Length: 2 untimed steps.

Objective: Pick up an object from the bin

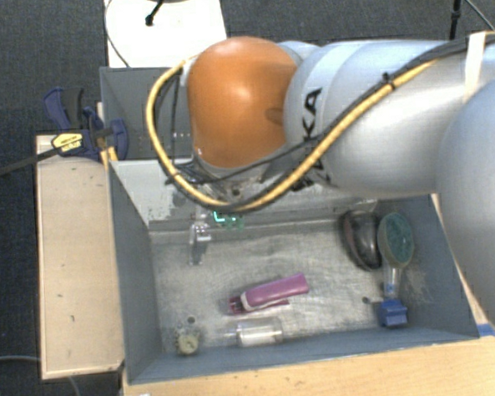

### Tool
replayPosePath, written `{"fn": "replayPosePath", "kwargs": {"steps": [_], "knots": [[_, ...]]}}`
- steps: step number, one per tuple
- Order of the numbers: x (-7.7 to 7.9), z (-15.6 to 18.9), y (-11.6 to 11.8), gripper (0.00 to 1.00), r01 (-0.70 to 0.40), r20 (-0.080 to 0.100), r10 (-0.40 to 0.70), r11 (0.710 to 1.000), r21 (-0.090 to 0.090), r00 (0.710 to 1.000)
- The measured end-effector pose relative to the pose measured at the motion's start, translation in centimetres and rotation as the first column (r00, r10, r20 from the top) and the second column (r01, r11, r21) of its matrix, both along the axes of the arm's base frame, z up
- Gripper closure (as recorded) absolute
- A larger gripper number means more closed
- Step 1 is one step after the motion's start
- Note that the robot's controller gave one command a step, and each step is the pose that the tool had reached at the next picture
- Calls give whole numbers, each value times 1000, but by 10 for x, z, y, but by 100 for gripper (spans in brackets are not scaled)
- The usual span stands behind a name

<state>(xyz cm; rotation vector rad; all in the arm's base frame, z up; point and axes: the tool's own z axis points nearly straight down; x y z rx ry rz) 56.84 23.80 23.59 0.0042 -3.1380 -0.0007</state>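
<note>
— How was the light over the bin [139, 266]?

— Bright and even, falling from above. The orange cover [237, 101] above the bin's back wall carried a broad, soft highlight on its top, and the white arm [393, 117] showed a pale sheen along its upper side.

— And the shadows?

— Soft ones. The arm darkened the bin's back wall and right corner beneath it. The purple tube [274, 292] on the bin's floor cast only a thin shadow. A small green glow [226, 220] shone just under the cover. The bin's floor looked matt, palest at its middle.
</note>
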Motion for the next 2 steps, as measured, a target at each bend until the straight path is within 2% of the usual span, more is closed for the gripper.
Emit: {"fn": "replayPosePath", "kwargs": {"steps": [1, 2], "knots": [[-48, -165, -149, 0, -221, 16, 221, 975, 0, 975], [-40, -135, -166, 0, -78, 10, 78, 997, 0, 997]]}}
